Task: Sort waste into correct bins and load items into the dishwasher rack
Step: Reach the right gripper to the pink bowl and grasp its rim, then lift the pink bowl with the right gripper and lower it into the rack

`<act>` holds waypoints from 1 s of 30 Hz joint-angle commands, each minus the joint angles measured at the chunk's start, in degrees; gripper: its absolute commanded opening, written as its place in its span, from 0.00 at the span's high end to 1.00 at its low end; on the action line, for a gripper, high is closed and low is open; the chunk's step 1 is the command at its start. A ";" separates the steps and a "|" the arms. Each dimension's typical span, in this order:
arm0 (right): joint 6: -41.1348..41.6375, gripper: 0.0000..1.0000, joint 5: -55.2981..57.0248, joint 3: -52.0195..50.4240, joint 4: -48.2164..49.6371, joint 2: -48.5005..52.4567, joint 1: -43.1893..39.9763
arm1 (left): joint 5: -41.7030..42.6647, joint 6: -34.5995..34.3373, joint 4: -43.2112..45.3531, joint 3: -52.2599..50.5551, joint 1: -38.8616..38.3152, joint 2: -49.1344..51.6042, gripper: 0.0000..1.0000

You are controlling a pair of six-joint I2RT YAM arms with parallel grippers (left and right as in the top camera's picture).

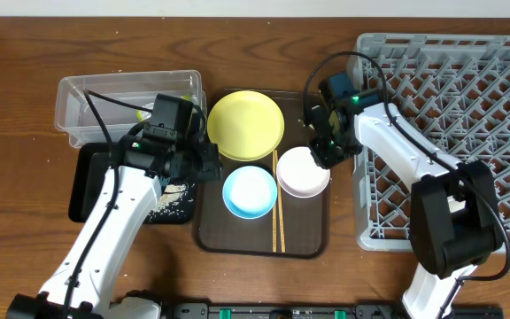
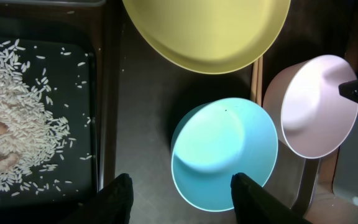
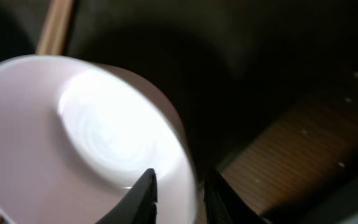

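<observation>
The white bowl point(image 1: 301, 173) sits on the right half of the brown serving tray point(image 1: 237, 235), with the chopsticks point(image 1: 278, 213) just beside it toward the tray's middle. The right end effector point(image 3: 180, 186) is drawn narrow on the bowl's rim, one finger inside and one outside. A thin, smooth rim can pivot or slip, so the pinch should probably be firm before any lift. The bowl should then rise straight up clear of the tray's lip and travel off the tray's right side to the dishwasher rack point(image 1: 450, 89), settling between pegs. The left end effector point(image 2: 182, 186), half-wide and empty, hovers over the tray's left part by the light blue bowl point(image 2: 225, 149) and is best kept out of the way.
</observation>
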 commanded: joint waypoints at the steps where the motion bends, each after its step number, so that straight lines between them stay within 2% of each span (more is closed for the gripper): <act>1: 1.11 0.77 2.71 0.50 -0.46 0.63 0.33 | -0.52 0.50 -0.24 0.35 0.13 -0.48 0.46; 6: 2.40 0.84 2.69 0.46 -0.44 1.53 0.66 | -0.52 0.50 -0.24 0.35 0.13 -0.48 0.46; 10: 2.45 0.99 2.67 0.46 -0.68 1.51 0.66 | -0.52 0.50 -0.24 0.35 0.13 -0.48 0.46; 19: 2.43 0.99 2.75 1.99 -1.66 -1.05 0.11 | -0.52 0.52 -0.24 0.35 0.13 -0.48 0.46; 26: 4.13 0.99 7.74 5.84 -0.74 -10.62 -3.30 | -0.52 0.50 -0.24 0.35 0.13 -0.48 0.46; 30: 4.11 0.99 15.26 5.90 2.62 -16.59 -5.40 | -0.52 0.50 -0.20 0.35 0.13 -0.48 0.46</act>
